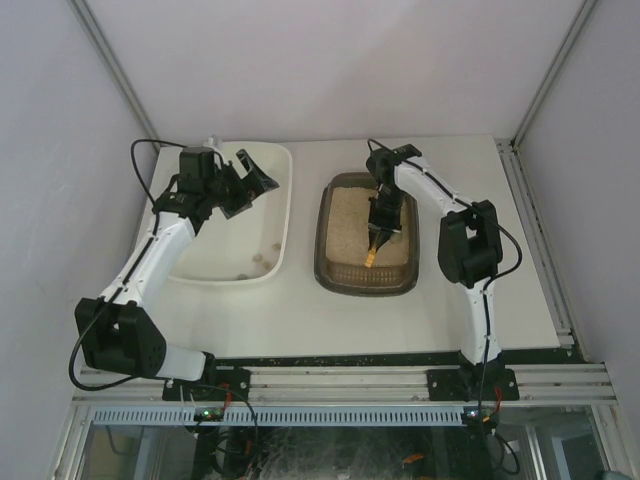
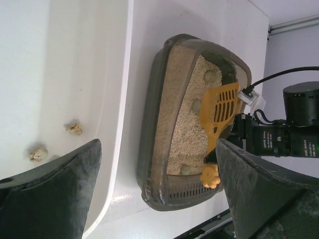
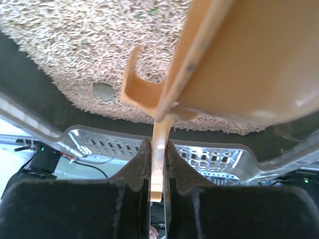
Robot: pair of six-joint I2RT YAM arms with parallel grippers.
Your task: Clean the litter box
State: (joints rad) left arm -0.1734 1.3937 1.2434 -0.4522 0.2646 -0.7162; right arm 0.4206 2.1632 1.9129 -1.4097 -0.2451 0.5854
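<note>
Partway: a few clumps (image 2: 75, 128) in white tub (image 1: 281, 205), 3 left in litter box (image 2: 154, 124); right gripper (image 3: 158, 149) clamps orange scoop (image 2: 219, 107), left gripper (image 1: 255, 172) wide open.

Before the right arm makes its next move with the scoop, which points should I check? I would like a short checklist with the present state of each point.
1. Right gripper shut on the scoop handle: ok.
2. Scoop over the litter box, not outside it: ok.
3. Litter free of waste: not ok; three grey clumps show.
4. Left gripper open, empty, apart from the scoop: ok.
5. Scoop blade touching the litter: cannot tell.
6. White tub beside the litter box: ok.
</note>
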